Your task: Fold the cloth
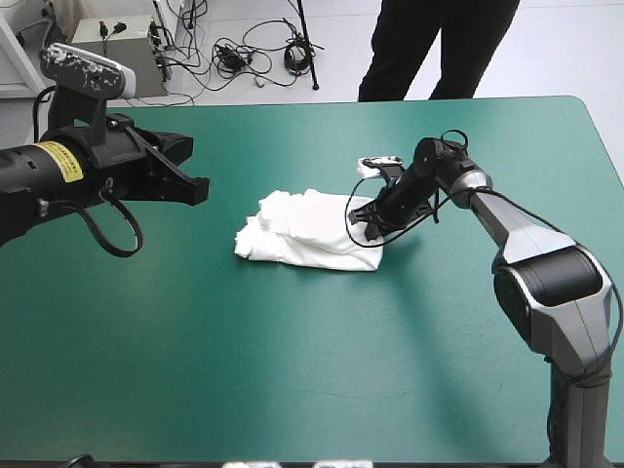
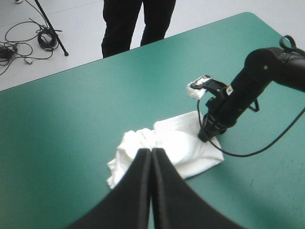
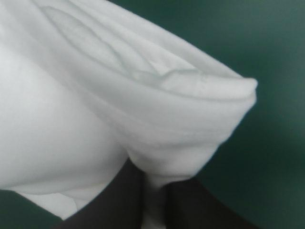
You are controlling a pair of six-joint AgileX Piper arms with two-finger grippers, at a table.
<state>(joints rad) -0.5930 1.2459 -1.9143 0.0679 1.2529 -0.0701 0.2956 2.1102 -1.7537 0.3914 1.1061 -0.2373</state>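
Reading the high view with 12 o'clock at the table's far edge: the T-shirt (image 1: 307, 234) is a folded white bundle on the teal-green cover (image 1: 292, 370), just 12 o'clock of table centre. Long axis runs 9 to 3, lumpy and crumpled at the 9 o'clock end, flatter toward 3. The right gripper (image 1: 363, 222) is down on the bundle's 3 o'clock end, arm reaching in from about 4 o'clock. Right wrist view: its black fingers (image 3: 119, 200) are all but together with a fold of white cloth nipped between them, layered folds bulging just ahead. The left gripper (image 1: 200, 187) is at the bundle's 9–10 o'clock, well apart from it, up off the cover, tip aimed toward 3. Its jaws are pressed together into one pointed arch with nothing between. Left wrist view puts the bundle ahead of that tip.
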